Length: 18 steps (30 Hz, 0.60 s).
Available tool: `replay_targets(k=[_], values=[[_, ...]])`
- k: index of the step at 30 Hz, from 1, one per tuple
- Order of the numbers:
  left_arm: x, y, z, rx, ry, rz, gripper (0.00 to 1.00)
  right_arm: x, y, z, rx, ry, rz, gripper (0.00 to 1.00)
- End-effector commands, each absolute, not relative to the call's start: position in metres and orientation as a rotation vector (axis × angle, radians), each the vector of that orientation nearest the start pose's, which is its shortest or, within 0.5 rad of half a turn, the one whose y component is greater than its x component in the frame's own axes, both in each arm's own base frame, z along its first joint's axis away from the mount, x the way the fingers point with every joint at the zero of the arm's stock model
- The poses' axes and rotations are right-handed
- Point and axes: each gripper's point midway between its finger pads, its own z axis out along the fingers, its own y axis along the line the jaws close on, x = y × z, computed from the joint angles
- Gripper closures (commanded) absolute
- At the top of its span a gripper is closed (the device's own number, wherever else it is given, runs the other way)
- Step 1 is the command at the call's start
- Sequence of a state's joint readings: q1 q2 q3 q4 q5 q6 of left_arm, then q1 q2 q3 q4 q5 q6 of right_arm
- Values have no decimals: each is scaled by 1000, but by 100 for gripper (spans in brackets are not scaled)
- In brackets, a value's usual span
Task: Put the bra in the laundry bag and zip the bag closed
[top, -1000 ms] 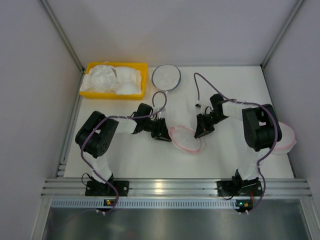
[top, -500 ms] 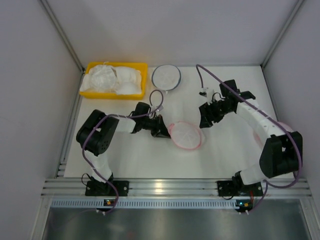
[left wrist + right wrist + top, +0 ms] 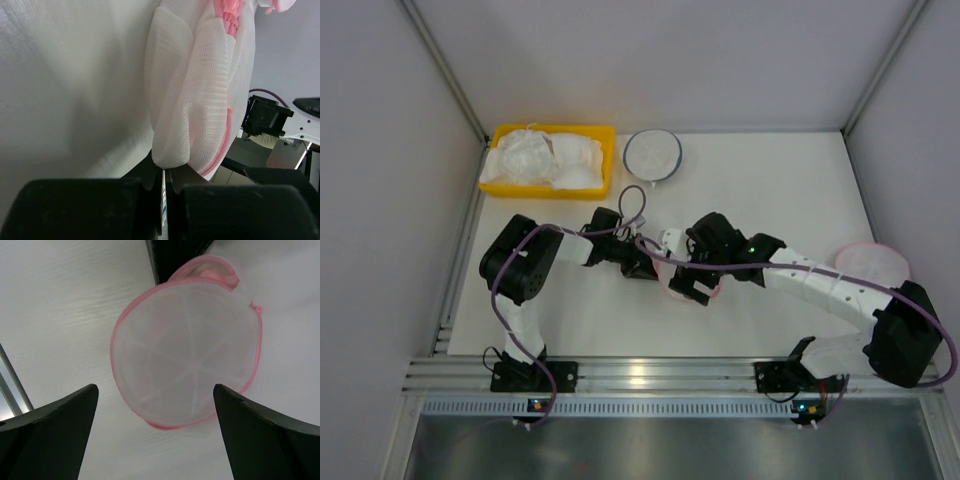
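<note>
- Bra (image 3: 528, 155) lies in the yellow bin (image 3: 603, 133) at the far left of the worktop (image 3: 770, 190), heaped with other white fabric and well apart from both arms.
- The laundry bag (image 3: 669, 287) sits near the middle of the worktop, between the two arms. From above, only slivers of its pink rim show around the right arm's tip.
- The right wrist view shows what the top view hides. There the laundry bag (image 3: 187, 355) is nearly whole: a round mesh face with a pink rim all round and a pink fold raised at its far edge.
- The left wrist view sees the laundry bag (image 3: 192, 90) edge-on, with folded mesh layers and the pink zip running along one side. I cannot tell whether the zip is open.
- The left end effector (image 3: 165, 182) has its fingers all but together, pinching the bag's near mesh edge. From above, the left end effector (image 3: 645, 266) sits at the bag's left side.
- The right end effector (image 3: 155, 387) is spread wide, with one finger (image 3: 50, 415) on each side of the bag below it, and it holds nothing. From above, the right end effector (image 3: 692, 288) lies directly over the bag.
- A dark-rimmed bag (image 3: 652, 153) lies just right of the bin.
- A second pink bag (image 3: 872, 262) lies at the right edge, partly behind the right arm.
</note>
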<state>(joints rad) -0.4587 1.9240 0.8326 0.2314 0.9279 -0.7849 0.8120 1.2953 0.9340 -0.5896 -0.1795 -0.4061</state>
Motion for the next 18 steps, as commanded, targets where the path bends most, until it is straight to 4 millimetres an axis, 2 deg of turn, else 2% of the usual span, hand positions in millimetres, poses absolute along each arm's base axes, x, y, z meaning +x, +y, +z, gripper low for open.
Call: replay_targets(k=[1, 7, 9, 10, 11, 13, 16, 17, 18], values=[[258, -303, 44, 104, 2622, -1664, 100, 213, 267, 128, -1568, 1849, 279, 0], [258, -302, 43, 101, 2632, -1659, 100, 182, 285, 98, -1730, 1804, 251, 1], [259, -301, 43, 96, 2631, -1657, 100, 184, 285, 92, -1725, 1804, 198, 1], [259, -300, 43, 96, 2629, -1656, 100, 188, 282, 89, -1719, 1794, 108, 1], [259, -300, 43, 101, 2629, -1654, 100, 194, 284, 85, -1708, 1787, 59, 1], [258, -299, 43, 95, 2634, -1651, 100, 210, 276, 83, -1652, 1795, -79, 0], [259, -297, 43, 96, 2629, -1652, 100, 226, 270, 85, -1580, 1791, -193, 18], [259, -296, 43, 95, 2627, -1653, 100, 228, 269, 88, -1561, 1784, -200, 30], [260, -296, 43, 97, 2624, -1651, 100, 231, 269, 93, -1539, 1772, -207, 36]])
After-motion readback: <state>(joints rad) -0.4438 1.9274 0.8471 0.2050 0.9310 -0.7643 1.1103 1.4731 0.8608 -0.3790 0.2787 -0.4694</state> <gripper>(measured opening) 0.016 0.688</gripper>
